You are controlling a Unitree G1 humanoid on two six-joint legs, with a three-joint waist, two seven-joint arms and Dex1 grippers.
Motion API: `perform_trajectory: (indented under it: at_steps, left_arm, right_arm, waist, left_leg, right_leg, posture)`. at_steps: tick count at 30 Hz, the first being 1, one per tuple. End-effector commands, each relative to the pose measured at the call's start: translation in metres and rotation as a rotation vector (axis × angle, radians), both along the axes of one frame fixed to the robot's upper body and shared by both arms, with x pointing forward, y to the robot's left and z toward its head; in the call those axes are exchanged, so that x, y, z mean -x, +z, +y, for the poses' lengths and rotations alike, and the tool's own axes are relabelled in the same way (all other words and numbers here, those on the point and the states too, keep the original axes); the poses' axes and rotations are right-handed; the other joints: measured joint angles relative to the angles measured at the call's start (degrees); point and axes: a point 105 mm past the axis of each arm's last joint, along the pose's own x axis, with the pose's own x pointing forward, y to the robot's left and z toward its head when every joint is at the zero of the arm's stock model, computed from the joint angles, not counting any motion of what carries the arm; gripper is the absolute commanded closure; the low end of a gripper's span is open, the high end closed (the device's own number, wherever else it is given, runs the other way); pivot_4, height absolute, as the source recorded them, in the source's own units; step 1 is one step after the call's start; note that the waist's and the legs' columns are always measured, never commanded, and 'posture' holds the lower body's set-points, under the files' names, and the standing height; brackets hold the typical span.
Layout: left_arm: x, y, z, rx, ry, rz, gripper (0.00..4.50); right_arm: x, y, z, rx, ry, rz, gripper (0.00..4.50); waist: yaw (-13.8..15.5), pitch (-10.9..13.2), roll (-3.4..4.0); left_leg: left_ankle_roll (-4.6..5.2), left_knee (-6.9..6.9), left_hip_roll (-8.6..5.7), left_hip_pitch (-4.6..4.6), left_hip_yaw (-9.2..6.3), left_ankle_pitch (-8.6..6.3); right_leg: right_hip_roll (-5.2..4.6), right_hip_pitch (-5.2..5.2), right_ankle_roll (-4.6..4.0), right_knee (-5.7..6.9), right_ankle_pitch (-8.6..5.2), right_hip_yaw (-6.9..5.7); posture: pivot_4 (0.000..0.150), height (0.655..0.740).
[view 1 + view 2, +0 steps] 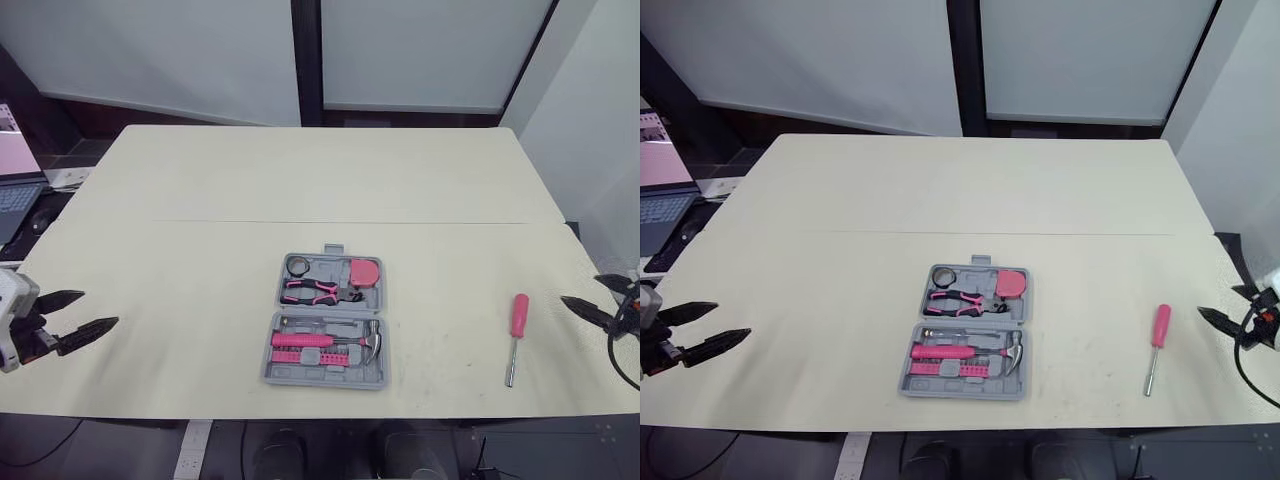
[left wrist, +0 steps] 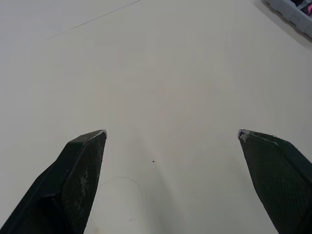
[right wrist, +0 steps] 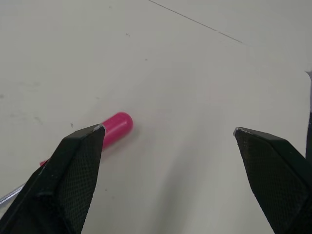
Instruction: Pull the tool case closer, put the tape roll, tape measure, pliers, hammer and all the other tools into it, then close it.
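One screwdriver half hidden by right hand, tool case corner cropped

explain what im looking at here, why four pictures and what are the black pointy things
It is a humanoid robot with two arms, seen through its own cameras. The two wide pictures come from its head, looking down on a pale table. The two close pictures come from cameras on its wrists; the black points there are the fingers of each gripper. The left gripper and right gripper are both open and hold nothing. On the table lies an open grey tool case with pliers, a hammer, a tape measure and a tape roll in it. A pink screwdriver lies loose outside it, near the right gripper.
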Motion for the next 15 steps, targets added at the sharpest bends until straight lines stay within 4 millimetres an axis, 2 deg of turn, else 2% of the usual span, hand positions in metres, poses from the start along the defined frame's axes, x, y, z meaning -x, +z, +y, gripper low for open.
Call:
perform_trajectory:
  at_steps: [1, 4, 8, 10, 11, 13, 15]
  left_arm:
    - [0.0, 0.018, 0.008, -0.027, 0.027, -0.061, 0.0]
    - [-0.005, 0.021, 0.0, -0.021, 0.011, -0.091, 0.0]
    - [-0.02, 0.039, -0.037, -0.016, -0.111, -0.161, 0.0]
    - [-0.029, 0.054, -0.071, 0.005, -0.219, -0.198, 0.0]
    - [-0.034, 0.061, -0.099, 0.025, -0.313, -0.217, 0.0]
    - [-0.037, 0.071, -0.144, 0.063, -0.459, -0.236, 0.0]
    - [-0.034, 0.08, -0.195, 0.101, -0.641, -0.249, 0.0]
  right_arm:
    - [-0.003, 0.018, -0.01, 0.011, -0.059, -0.09, 0.01]
    - [-0.004, 0.017, -0.011, 0.033, -0.091, -0.095, 0.01]
    - [0.004, 0.014, -0.012, 0.05, -0.116, -0.076, 0.01]
    - [0.01, 0.014, -0.005, 0.033, -0.116, -0.065, 0.01]
    - [0.015, 0.011, 0.001, 0.018, -0.116, -0.053, 0.01]
    - [0.022, 0.007, 0.011, 0.008, -0.122, -0.032, 0.01]
    - [0.03, 0.002, 0.021, -0.007, -0.129, -0.003, 0.01]
  waist:
    - [0.0, 0.0, 0.0]
    - [-0.1, 0.0, 0.0]
    - [0.2, 0.0, 0.0]
    - [0.6, 0.0, -0.01]
    - [0.8, 0.0, -0.01]
    - [1.0, 0.0, 0.0]
    - [1.1, 0.0, 0.04]
  left_leg:
    - [0.0, 0.0, 0.01, 0.0, -0.01, 0.0]
    - [0.0, -0.02, 0.01, 0.0, 0.0, 0.0]
    - [0.0, 0.0, 0.06, -0.03, -0.03, 0.0]
    - [-0.01, 0.02, 0.07, -0.09, -0.1, 0.0]
    - [-0.01, 0.03, 0.09, -0.11, -0.18, 0.0]
    - [-0.02, 0.04, 0.07, -0.14, -0.3, 0.01]
    - [-0.04, 0.07, 0.02, -0.14, -0.28, 0.02]
  right_leg:
    - [0.0, 0.0, 0.0, 0.01, 0.0, 0.0]
    - [0.01, 0.0, 0.0, 0.01, 0.0, 0.0]
    - [-0.07, 0.01, 0.01, 0.0, 0.0, 0.02]
    - [-0.11, 0.04, 0.03, 0.0, 0.01, 0.03]
    - [-0.11, 0.06, 0.03, -0.01, 0.01, 0.04]
    - [-0.11, 0.13, 0.07, -0.02, 0.0, 0.01]
    - [-0.1, 0.18, 0.17, -0.03, 0.02, 0.06]
  posture:
    - [0.15, 0.74]
    - [0.15, 0.74]
    - [0.15, 0.74]
    - [0.15, 0.74]
    - [0.15, 0.74]
    - [0.15, 0.74]
    - [0.15, 0.74]
